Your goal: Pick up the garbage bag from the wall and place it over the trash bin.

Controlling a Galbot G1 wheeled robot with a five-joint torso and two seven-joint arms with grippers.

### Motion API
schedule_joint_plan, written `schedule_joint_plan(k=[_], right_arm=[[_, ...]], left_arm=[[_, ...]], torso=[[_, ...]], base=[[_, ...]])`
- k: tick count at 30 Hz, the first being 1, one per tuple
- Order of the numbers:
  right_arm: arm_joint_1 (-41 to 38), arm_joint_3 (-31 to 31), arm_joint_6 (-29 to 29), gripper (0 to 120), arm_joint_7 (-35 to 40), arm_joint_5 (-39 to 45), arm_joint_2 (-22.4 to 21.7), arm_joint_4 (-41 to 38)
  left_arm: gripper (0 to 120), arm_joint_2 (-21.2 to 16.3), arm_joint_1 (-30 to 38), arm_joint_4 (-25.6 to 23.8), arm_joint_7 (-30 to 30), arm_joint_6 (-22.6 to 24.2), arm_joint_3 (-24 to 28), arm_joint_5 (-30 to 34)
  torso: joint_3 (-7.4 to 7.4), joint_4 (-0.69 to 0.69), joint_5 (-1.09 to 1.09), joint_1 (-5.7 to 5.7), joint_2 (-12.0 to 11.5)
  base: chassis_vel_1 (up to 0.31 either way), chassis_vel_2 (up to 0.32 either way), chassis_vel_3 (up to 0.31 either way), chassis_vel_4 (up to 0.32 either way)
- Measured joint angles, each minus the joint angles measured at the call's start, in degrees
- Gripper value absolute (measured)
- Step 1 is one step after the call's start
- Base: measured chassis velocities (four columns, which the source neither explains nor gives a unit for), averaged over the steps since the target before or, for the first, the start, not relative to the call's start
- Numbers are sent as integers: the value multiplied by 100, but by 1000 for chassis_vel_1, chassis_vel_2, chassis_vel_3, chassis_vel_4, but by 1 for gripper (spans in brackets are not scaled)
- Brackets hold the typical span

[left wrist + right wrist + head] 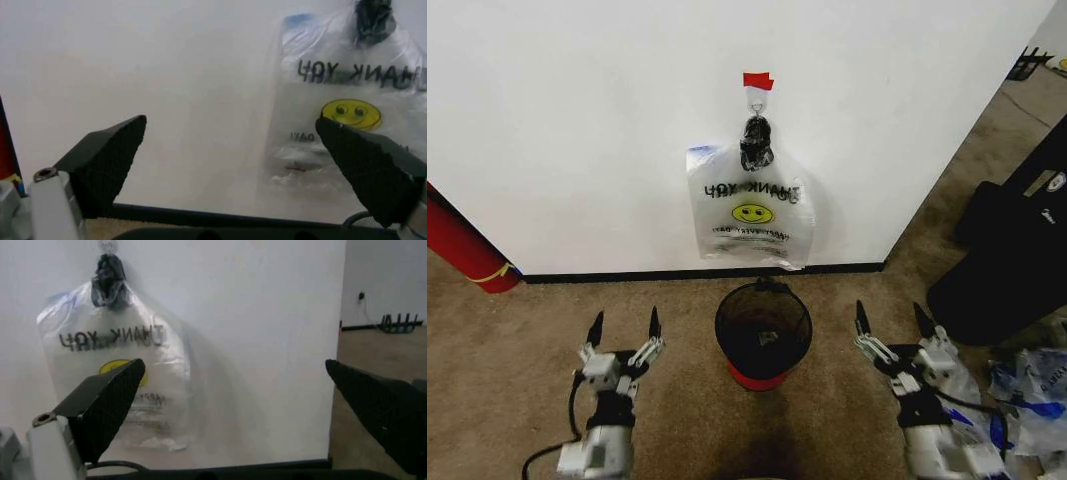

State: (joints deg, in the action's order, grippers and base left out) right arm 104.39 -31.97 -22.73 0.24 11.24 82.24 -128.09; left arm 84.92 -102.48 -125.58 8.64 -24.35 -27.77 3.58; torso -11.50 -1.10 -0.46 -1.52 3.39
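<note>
Brown carpet (517, 350) meets a black baseboard (627, 274); a red cylinder (462, 250) leans at left.

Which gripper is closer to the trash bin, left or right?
Roughly equal, the right marginally nearer. The left gripper is open on one side of the trash bin; the right gripper is open on the other.

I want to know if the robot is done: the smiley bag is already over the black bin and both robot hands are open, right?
Not quite. The head view shows the smiley bag still hanging on the wall hook, above the black wire-mesh bin. The left gripper and right gripper do have open jaws.
</note>
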Motion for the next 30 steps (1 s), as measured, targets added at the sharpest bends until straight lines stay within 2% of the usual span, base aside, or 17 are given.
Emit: schedule_joint_plan(k=[5,11,19,24,30], right_arm=[[-39,29,-30,100,-28,29,-97,-60],[-80,31,159,100,14,82,-172,-259],[-135,80,326,100,7,213,-123,-319],[-100,79,318,100,3,222,-113,-309],[-70,96,313,100,0,172,-81,-323]], left_arm=[[100,239,-36,-93,34,-19,46,-183],[100,-28,40,-92,98,71,29,-27],[100,95,116,-72,103,136,44,9],[100,-44,72,-160,115,270,123,234],[100,-66,108,-157,100,176,91,38]], torso=[[0,0,1,0,0],[-1,-1,0,0,0],[-1,0,0,0,0],[-1,0,0,0,0],[-1,0,-1,0,0]], base=[[0,0,0,0],[0,0,0,0],[0,0,0,0],[0,0,0,0],[0,0,0,0]])
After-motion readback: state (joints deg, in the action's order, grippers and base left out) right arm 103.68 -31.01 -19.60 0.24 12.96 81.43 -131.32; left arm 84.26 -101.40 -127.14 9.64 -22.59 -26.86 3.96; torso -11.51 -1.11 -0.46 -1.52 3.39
